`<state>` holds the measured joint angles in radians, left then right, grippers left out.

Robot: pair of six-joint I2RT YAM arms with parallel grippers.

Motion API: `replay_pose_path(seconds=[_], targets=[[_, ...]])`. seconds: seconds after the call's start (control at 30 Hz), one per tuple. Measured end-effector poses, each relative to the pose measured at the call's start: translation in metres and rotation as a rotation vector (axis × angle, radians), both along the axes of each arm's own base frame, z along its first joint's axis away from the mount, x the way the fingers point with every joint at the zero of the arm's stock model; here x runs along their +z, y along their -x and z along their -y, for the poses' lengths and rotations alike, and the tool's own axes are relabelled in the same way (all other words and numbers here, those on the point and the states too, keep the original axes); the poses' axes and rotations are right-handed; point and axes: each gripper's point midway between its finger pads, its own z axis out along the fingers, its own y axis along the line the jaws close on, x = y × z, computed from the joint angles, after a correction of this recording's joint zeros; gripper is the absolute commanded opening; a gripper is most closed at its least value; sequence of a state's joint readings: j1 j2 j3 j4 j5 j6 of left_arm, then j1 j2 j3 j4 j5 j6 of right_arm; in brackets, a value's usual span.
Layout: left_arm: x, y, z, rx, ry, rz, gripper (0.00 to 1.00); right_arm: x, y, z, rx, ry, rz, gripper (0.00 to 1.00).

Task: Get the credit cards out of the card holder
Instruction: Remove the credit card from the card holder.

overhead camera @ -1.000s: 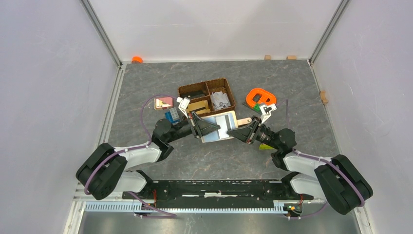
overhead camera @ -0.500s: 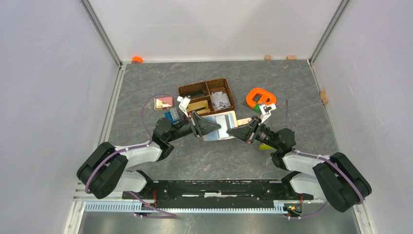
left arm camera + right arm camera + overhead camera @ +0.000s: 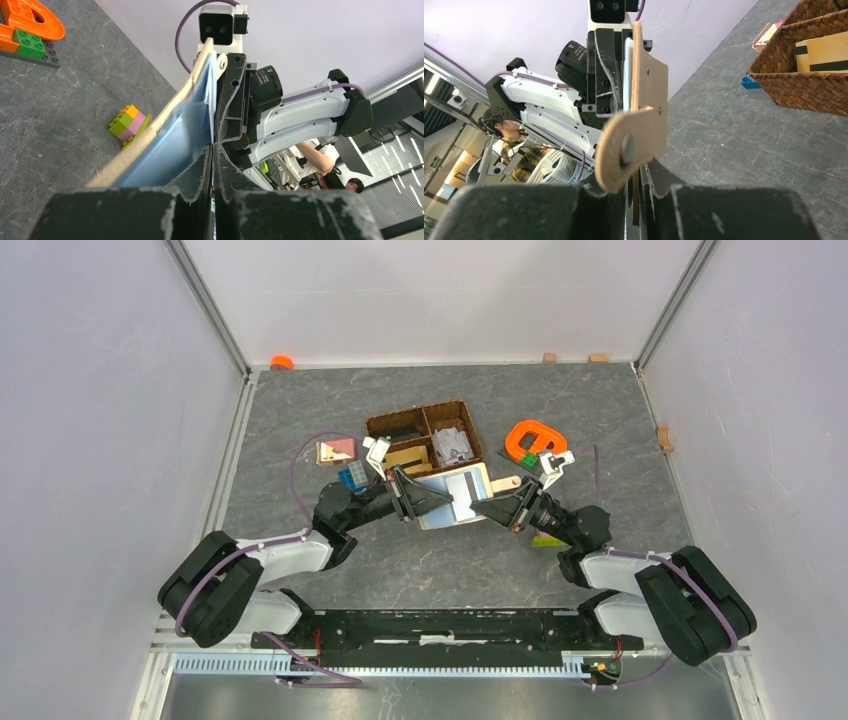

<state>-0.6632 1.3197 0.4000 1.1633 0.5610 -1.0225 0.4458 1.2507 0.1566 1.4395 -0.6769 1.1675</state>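
Observation:
The beige card holder (image 3: pixel 455 502) hangs open between my two grippers above the table's middle, its snap tab (image 3: pixel 505 483) pointing right. My left gripper (image 3: pixel 432 498) is shut at the middle of its open inside; the left wrist view shows the pale blue inside (image 3: pixel 170 145) running into the closed left gripper (image 3: pixel 212 150). My right gripper (image 3: pixel 480 506) is shut at the holder's right side. In the right wrist view the holder (image 3: pixel 651 85) and its tab (image 3: pixel 624 150) stand before the right gripper (image 3: pixel 639 175), and thin dark credit card edges (image 3: pixel 636 200) sit between its fingers.
A brown woven divided basket (image 3: pixel 425 435) with items stands just behind the holder, also in the right wrist view (image 3: pixel 814 75). An orange ring-shaped toy (image 3: pixel 533 438) lies at the back right. Toy bricks (image 3: pixel 130 122) lie under the right arm, a blue block (image 3: pixel 352 478) beside the left.
My right gripper has closed and drawn slightly right and back. The holder has shifted a little toward the basket. The left arm has barely moved.

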Motion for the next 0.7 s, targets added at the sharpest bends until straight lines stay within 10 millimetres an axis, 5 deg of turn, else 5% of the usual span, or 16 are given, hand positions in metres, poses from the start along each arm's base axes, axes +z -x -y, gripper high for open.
replay_pose_path(seconds=[0.37,0.53,0.7], targets=[[-0.0006,0.0001,0.0003,-0.002,0.0,0.0,0.05,0.0013,-0.002,0.0033,-0.01,-0.011,-0.009,0.16],[-0.0005,0.0007,0.0007,-0.007,0.002,0.004,0.18,0.0023,-0.0015,0.0032,-0.008,-0.014,-0.007,0.08],[-0.0019,0.0021,0.0014,-0.018,0.0,0.004,0.15,-0.0015,-0.0012,0.0008,0.001,-0.01,-0.022,0.07]])
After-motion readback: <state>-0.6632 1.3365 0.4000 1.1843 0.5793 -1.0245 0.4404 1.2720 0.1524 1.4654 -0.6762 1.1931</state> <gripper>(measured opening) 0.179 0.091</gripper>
